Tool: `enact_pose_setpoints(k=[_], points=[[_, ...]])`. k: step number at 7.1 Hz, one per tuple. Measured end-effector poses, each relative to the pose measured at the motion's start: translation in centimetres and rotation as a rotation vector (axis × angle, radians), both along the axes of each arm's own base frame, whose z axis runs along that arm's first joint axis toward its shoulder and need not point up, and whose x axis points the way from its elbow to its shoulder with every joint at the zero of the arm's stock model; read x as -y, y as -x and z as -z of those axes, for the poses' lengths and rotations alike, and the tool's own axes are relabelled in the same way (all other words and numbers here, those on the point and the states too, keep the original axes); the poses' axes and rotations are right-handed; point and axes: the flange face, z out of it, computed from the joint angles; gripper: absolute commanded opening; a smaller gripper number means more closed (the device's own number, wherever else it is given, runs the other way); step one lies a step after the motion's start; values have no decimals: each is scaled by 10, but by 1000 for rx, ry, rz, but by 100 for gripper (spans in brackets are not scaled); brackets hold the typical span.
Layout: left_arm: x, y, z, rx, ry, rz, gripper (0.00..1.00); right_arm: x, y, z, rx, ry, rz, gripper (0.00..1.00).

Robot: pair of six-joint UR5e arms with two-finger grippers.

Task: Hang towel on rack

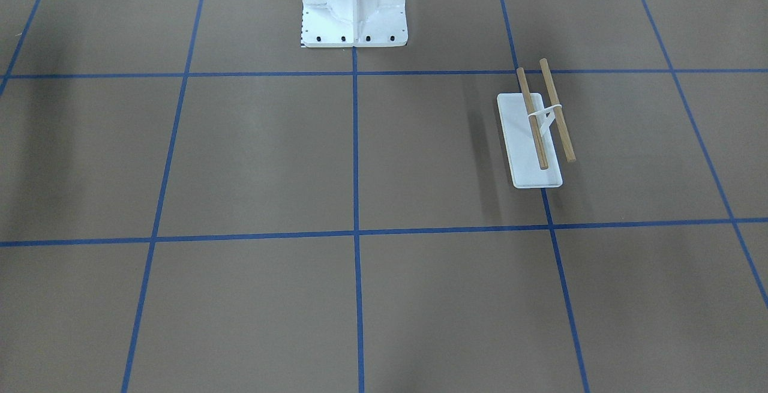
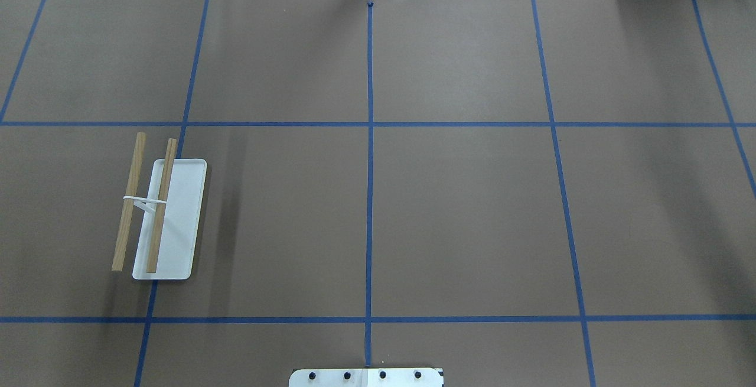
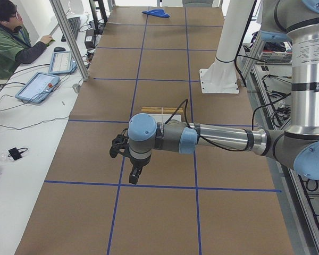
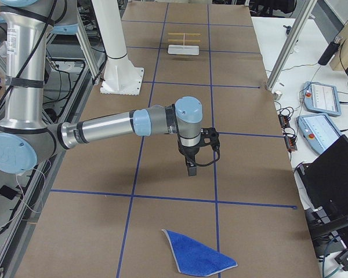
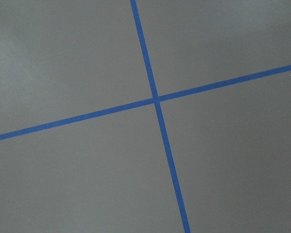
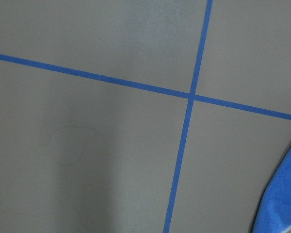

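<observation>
We counted one table (image 2: 460, 215), papered brown and crossed by blue tape lines (image 2: 370, 198), with broad open room on every side of the rack. One white pedestal (image 1: 354, 15) stood bolted at the robot's edge, well apart from the rack. Two arms stretched over the table, both well away from the rack. One rack (image 2: 183, 227) stood on the robot's left half, its base flat on the paper, carrying two parallel wooden dowels (image 2: 129, 201). One towel (image 4: 197, 253) lay folded in a rough triangle near the table end farthest from the rack. The left gripper (image 3: 133, 178) and the right gripper (image 4: 191, 168) pointed down above the paper. We could not tell whether their jaws stood apart or together.
</observation>
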Motion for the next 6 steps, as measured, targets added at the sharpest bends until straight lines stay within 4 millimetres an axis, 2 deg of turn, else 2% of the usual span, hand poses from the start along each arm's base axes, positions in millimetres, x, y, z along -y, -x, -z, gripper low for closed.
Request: enact_pose_setpoints(k=[3,4,6], points=[[12,1,23,5,-155,2,99,-3,-14,46,3,-94,-33,100],[12,1,23,4,-182,0,99,-6,-15,51,-4,-105,-36,100],[13,1,28,5,-223,-1,99,-14,-19,44,-56,-115,-24,100]])
